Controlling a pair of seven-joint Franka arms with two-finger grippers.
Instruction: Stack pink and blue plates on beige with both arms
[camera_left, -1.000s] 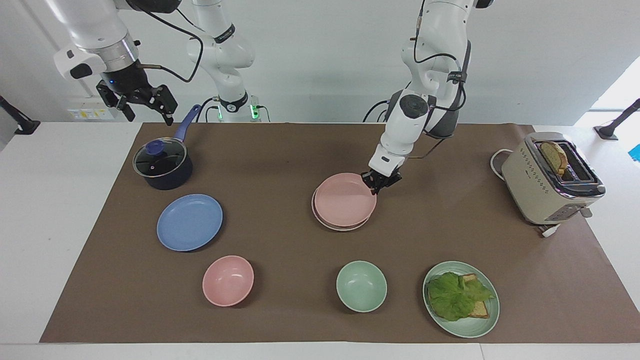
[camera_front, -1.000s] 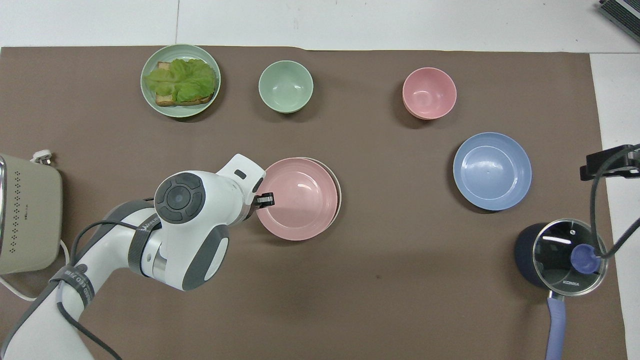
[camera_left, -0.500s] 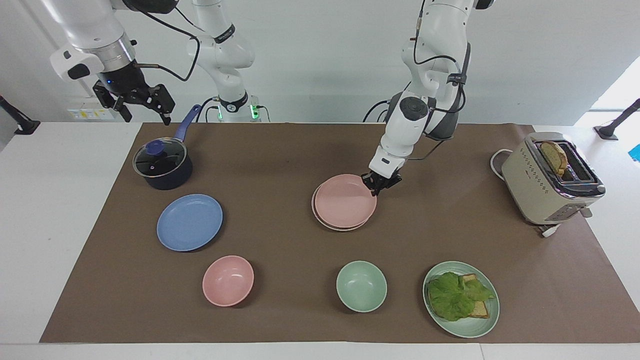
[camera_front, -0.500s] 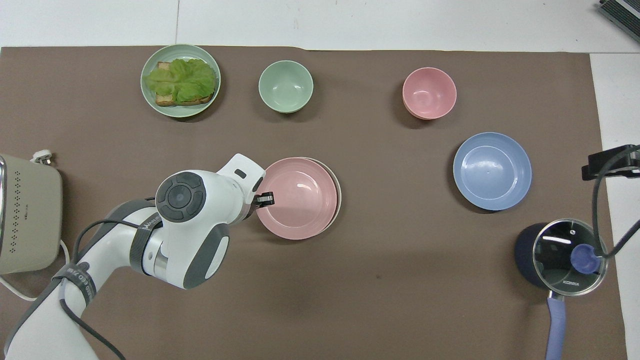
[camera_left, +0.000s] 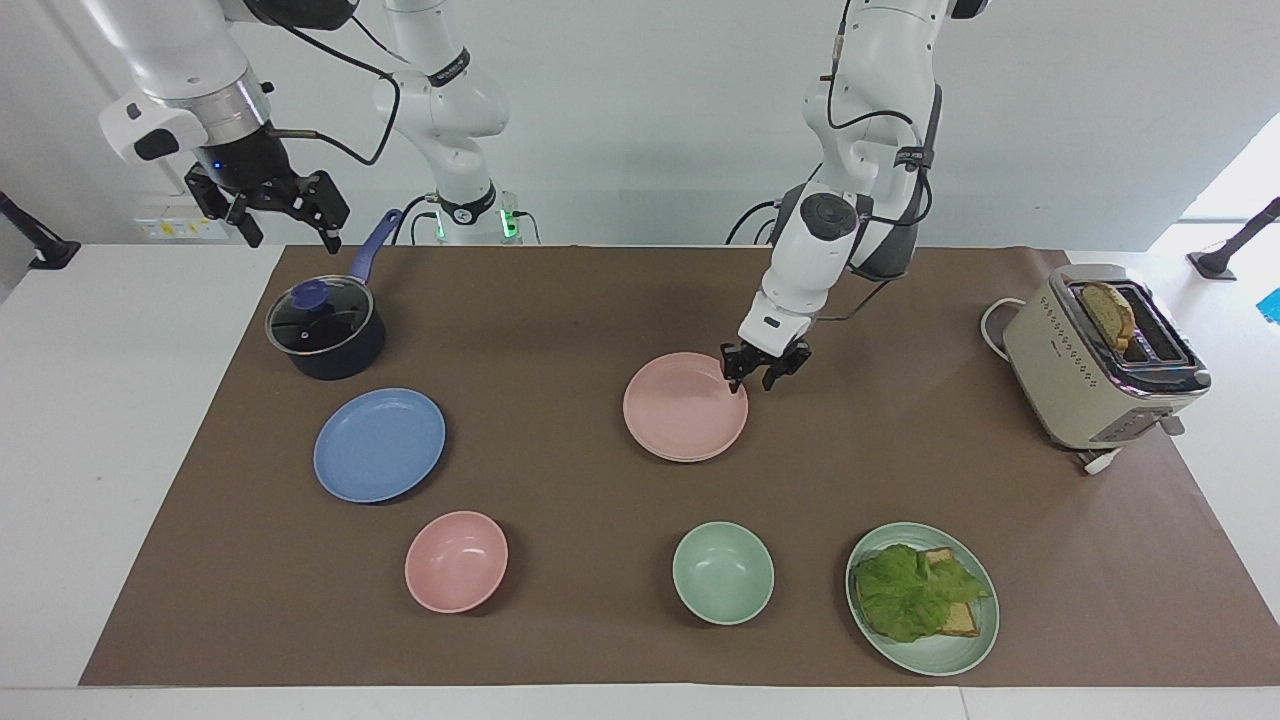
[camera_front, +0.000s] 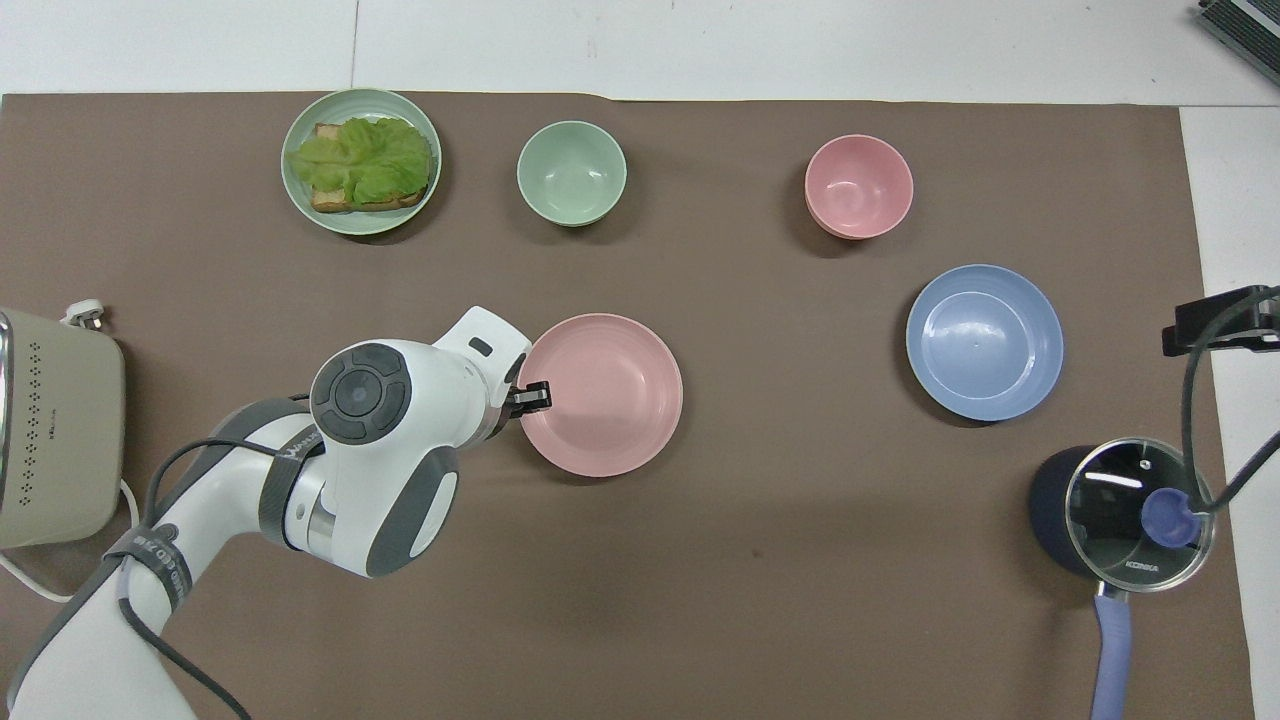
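The pink plate (camera_left: 685, 405) (camera_front: 600, 394) lies flat in the middle of the brown mat. It covers the beige plate, which is hidden beneath it. My left gripper (camera_left: 758, 370) (camera_front: 535, 396) stands open just above the pink plate's rim on the side toward the left arm's end, holding nothing. The blue plate (camera_left: 379, 444) (camera_front: 985, 341) rests alone toward the right arm's end. Up in the air over the mat's corner beside the pot, my right gripper (camera_left: 292, 230) waits open and empty.
A dark lidded pot (camera_left: 325, 326) with a blue handle sits near the right arm's base. A pink bowl (camera_left: 456, 561), a green bowl (camera_left: 722, 572) and a green plate (camera_left: 975, 640) with lettuce and bread line the edge farthest from the robots. A toaster (camera_left: 1100, 360) stands at the left arm's end.
My left gripper opened and let go of the pink plate. The plate dropped from its tilt to lie flat, covering the beige one. The right gripper stayed at the same height.
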